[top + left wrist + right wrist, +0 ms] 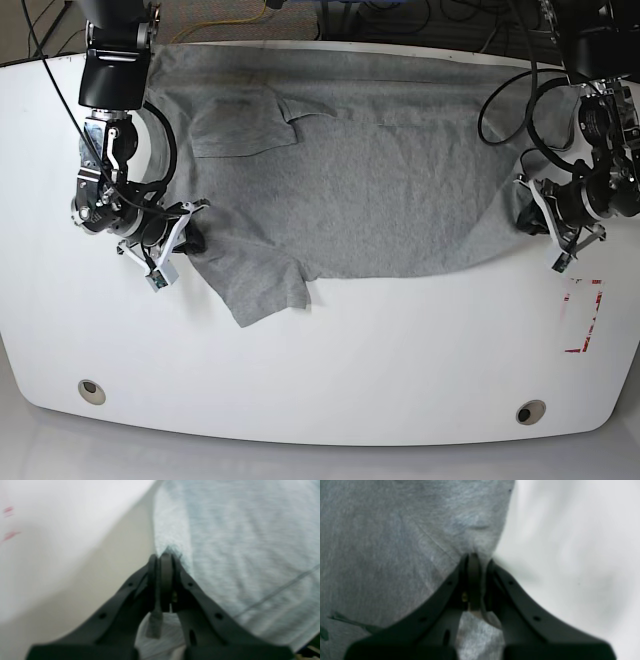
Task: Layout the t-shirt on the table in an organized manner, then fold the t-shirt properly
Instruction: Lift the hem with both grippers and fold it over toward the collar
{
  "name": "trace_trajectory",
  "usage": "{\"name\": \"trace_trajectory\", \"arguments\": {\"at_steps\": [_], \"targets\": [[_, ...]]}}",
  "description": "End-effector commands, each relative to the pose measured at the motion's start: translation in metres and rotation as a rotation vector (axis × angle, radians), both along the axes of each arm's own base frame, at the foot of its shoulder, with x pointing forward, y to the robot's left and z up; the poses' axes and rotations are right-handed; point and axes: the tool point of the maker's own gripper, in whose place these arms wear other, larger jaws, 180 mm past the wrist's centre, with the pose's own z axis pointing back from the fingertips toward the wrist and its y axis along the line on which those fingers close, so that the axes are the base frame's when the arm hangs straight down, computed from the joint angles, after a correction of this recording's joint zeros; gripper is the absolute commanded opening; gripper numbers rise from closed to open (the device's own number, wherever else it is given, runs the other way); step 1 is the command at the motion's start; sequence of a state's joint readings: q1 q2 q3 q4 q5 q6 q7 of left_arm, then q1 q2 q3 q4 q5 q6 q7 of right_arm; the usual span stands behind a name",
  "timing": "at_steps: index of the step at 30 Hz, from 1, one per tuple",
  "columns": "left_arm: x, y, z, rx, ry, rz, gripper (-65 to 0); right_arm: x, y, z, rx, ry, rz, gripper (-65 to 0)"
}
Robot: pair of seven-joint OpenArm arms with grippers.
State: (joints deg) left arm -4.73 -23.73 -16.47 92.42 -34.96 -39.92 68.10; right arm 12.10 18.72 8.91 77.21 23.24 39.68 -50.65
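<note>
The light grey t-shirt (370, 190) lies spread across the far half of the white table (330, 360), one sleeve folded over its back left part and another sleeve (262, 290) hanging toward the front. My right gripper (194, 237), on the base view's left, is shut on the shirt's left edge; the right wrist view shows cloth (395, 542) pinched between its black fingers (473, 565). My left gripper (524, 218), on the base view's right, is shut on the shirt's right edge, where grey cloth (237, 542) is clamped at the fingertips (165, 560).
A small red-outlined rectangle mark (583, 316) lies on the table just in front of my left gripper. Two round metal grommets (91, 390) (530, 411) sit near the front edge. Cables run behind the far edge of the table.
</note>
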Motion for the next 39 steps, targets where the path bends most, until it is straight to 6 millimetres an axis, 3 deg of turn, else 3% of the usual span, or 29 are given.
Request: {"name": "trace_trajectory", "arguments": {"at_steps": [1,13,23,39], "targets": [[0.017,0.006,0.027,0.010,-0.083,-0.013,-65.0,0.018,-0.004,0.024,0.002,-0.077,0.003,-64.8],[0.043,0.023,0.067,0.063,-0.176,-0.003,-65.0,0.034,-0.005,0.041,-0.001,-0.121,0.002,-64.7],[0.053,0.047,0.074,0.199,-0.184,0.051,-65.0,0.041,-0.005,0.050,-0.002,-0.143,0.001,-64.7],[0.056,0.048,0.080,0.200,-0.220,0.050,-65.0,0.039,-0.006,0.055,-0.028,-0.139,0.013,-64.7]]}}
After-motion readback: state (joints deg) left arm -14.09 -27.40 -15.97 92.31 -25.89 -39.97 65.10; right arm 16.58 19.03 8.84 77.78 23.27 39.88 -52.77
